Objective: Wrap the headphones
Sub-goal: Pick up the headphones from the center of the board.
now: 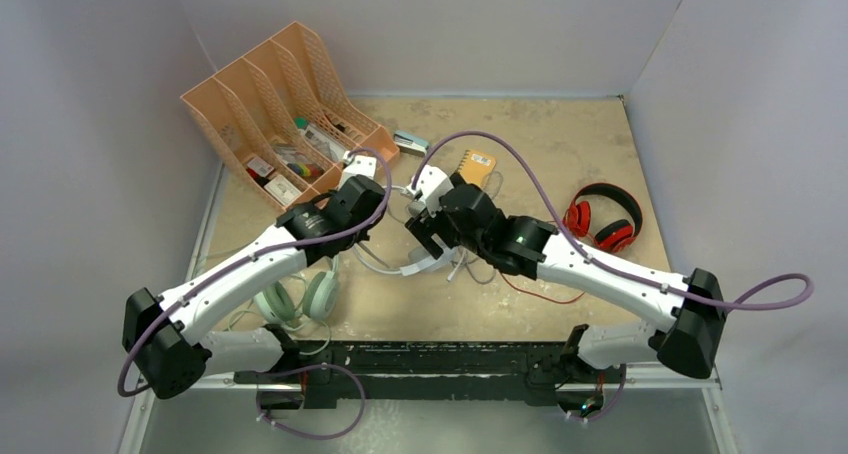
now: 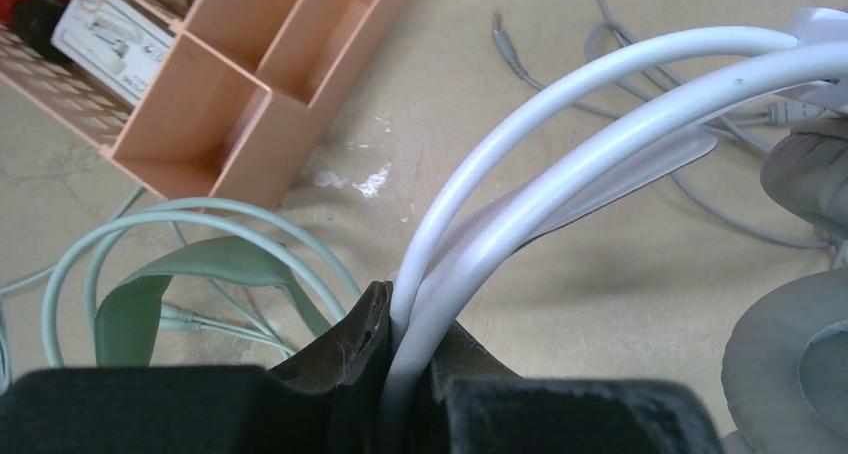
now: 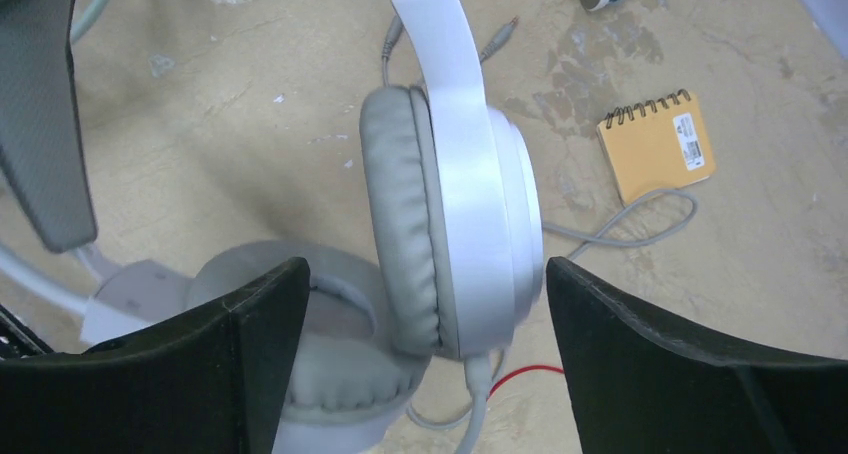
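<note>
Plainly, the white headset (image 3: 490, 204) sits between the two arms at the middle of the top view. The left jaws are closed tight on its headband (image 2: 560, 144): in the left wrist view the band's two white tubes rise from the pinch at bottom centre and sweep to the upper right.

The right jaws stand wide open, one at lower left and one at lower right of the right wrist view. One ear cup (image 3: 400, 234) is between them and seems to touch neither. That cup shows edge-on, grey pad to the left and white shell to the right. Its long axis runs top to bottom of the frame, so across the gap rather than along it.

The grey cord (image 3: 620, 236) leaves the bottom of the cup, and a loop of it shows at right, just below the yellow notepad (image 3: 657, 144). What looks like its plug (image 3: 497, 42) lies on the surface (image 3: 250, 94) near top centre.

By my judgement the right arm is the free one and the nearer to the cord, which lies below and beyond the cup. Whether the headset is lifted clear of the surface I cannot quite tell.

In the top view the red headset (image 1: 603, 219) lies at right and the mint headset (image 1: 300, 299) at lower left, both with loose cords.
</note>
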You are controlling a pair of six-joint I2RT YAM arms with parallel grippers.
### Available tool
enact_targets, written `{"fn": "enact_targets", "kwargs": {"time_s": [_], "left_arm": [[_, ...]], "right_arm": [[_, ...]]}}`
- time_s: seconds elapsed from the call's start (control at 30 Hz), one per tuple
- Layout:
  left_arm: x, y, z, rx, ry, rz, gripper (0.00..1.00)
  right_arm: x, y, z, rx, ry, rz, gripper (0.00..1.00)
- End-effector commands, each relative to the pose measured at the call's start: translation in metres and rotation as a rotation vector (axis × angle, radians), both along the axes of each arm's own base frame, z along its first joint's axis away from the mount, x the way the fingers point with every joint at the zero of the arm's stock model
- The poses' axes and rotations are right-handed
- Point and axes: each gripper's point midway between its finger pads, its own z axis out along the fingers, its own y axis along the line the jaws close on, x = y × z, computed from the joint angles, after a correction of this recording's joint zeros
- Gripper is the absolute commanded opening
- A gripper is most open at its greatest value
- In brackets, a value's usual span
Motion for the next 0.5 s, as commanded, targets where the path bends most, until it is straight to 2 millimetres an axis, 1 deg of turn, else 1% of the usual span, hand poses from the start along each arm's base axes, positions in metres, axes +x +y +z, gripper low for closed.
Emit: {"fn": "enact_targets", "kwargs": {"time_s": [0.0, 0.13, 0.23, 0.27, 0.33, 0.37, 0.4, 0.43, 0.47], "left_arm": [[0.015, 0.005, 0.036, -0.122, -0.158, 0.122, 0.0], [0.016, 0.01, 0.039, -0.126, -0.175, 0.151, 0.0], [0.017, 0.014, 0.043, -0.166, -0.183, 0.176, 0.0], [0.018, 0.015, 0.045, -0.188, -0.184, 0.183, 0.0], [0.023, 0.022, 0.048, -0.245, -0.18, 0.205, 0.0], [0.025, 0.027, 0.049, -0.274, -0.176, 0.218, 0.0], [0.027, 0.03, 0.051, -0.307, -0.169, 0.221, 0.0], [0.029, 0.034, 0.053, -0.336, -0.169, 0.23, 0.0], [0.03, 0.037, 0.057, -0.359, -0.175, 0.233, 0.0]], "right_arm": [[0.001, -0.003, 0.052, 0.13, -0.044, -0.054, 0.92], [-0.002, -0.008, 0.079, 0.236, -0.057, -0.096, 0.98], [0.002, -0.021, 0.095, 0.314, -0.075, -0.148, 0.99], [0.005, -0.028, 0.098, 0.339, -0.071, -0.172, 0.99], [0.014, -0.048, 0.102, 0.396, -0.05, -0.23, 0.99], [0.022, -0.062, 0.101, 0.423, -0.039, -0.272, 0.99], [0.029, -0.078, 0.102, 0.456, -0.029, -0.319, 0.99], [0.039, -0.099, 0.1, 0.483, -0.022, -0.378, 0.99], [0.044, -0.114, 0.098, 0.508, -0.017, -0.42, 0.99]]}}
